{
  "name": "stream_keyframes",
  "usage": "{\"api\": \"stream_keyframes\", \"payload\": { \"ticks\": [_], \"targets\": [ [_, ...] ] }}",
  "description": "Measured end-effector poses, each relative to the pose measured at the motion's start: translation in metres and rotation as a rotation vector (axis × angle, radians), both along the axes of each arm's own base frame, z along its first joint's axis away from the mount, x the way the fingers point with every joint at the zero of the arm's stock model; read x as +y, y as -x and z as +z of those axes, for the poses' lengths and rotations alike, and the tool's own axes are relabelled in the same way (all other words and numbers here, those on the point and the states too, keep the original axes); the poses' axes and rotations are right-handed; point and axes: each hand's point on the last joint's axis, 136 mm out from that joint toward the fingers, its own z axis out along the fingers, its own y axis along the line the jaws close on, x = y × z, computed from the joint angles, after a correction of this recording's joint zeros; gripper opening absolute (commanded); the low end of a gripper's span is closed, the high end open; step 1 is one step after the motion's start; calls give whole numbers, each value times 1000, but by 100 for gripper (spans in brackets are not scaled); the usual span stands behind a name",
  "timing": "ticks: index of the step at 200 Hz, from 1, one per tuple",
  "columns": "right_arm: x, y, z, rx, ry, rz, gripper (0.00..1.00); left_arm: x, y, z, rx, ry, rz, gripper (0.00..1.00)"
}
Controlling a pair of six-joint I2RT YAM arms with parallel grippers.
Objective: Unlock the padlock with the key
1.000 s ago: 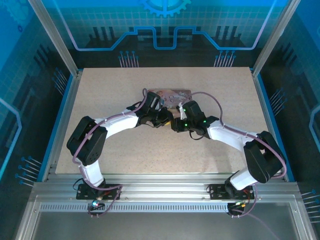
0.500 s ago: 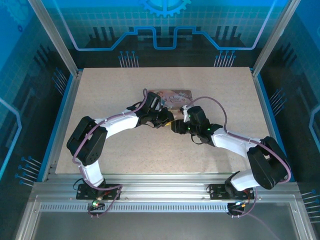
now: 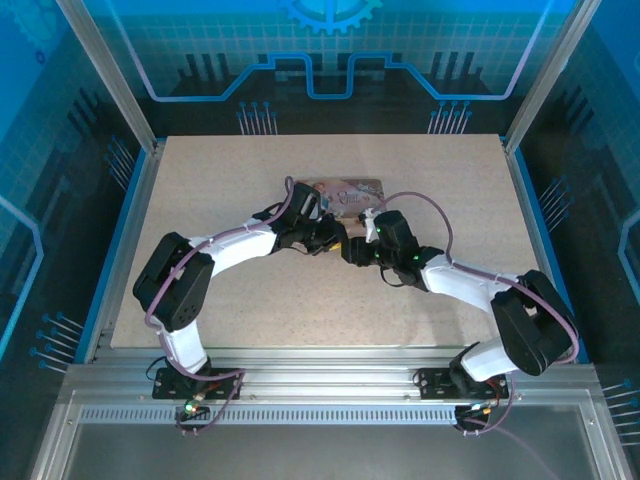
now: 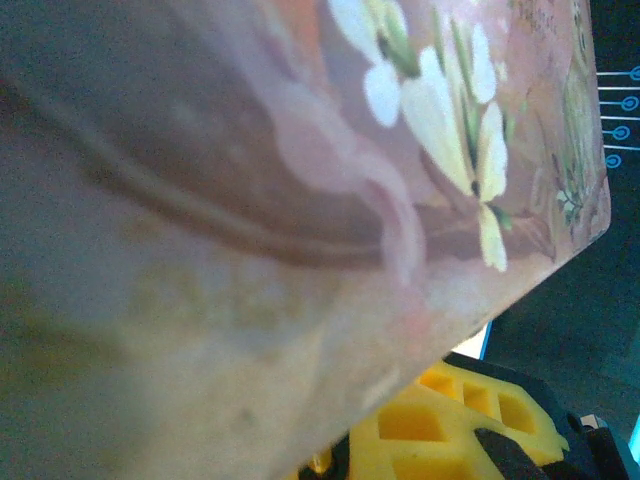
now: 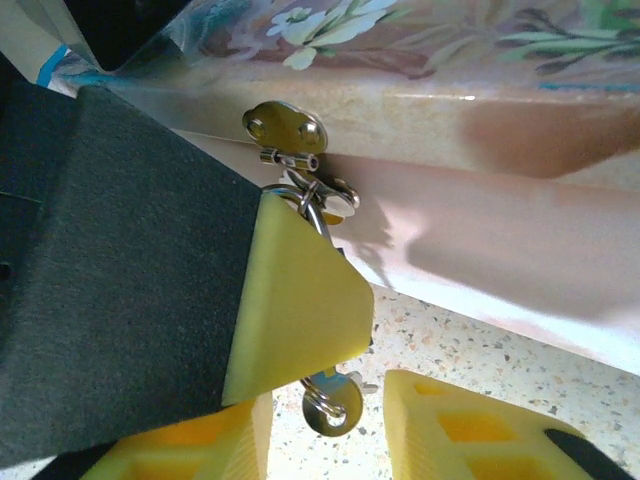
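Padlock (image 5: 325, 384) at the front wall of the tin (image 3: 345, 188), near the middle of the table (image 3: 250, 300). It hangs from the tin's clasp (image 5: 285, 125). Its body is almost wholly hidden behind a finger of the left gripper (image 3: 333, 240). Only a small bluish-dark metal edge shows under that finger's tip.

Left gripper: jaws pressed together on the padlock. In the right wrist view, its near finger is a matt black block that ends in a smooth yellow wedge-shaped pad (image 5: 300, 300). Thin wire loops run from the clasp down behind this pad.

Right gripper (image 3: 353, 252): jaws spread, holding nothing. Its yellow fingers (image 5: 460, 430) stand one on each side of the key (image 5: 330, 410) and touch neither the key nor the lock. The fingers are moulded plastic with square hollows in their faces.

Key: a small, shiny, silvery round bow with a hole, which hangs just under the padlock. Its blade is out of sight, so I cannot tell whether it sits in the lock.

Tin: a flat rectangular box. The lid is glossy pink and printed with white flowers and green leaves, and the side wall is pale and plain. The clasp is an oval metal plate with two rivets.

Table: beige with fine dark speckles.
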Motion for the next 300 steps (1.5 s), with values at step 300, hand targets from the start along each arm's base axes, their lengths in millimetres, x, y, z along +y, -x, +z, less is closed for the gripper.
{"api": "stream_keyframes", "payload": {
  "ticks": [300],
  "targets": [
    [10, -2, -52, 56, 86, 78, 0, 21, 11, -41, 31, -27, 56, 38]
  ]
}}
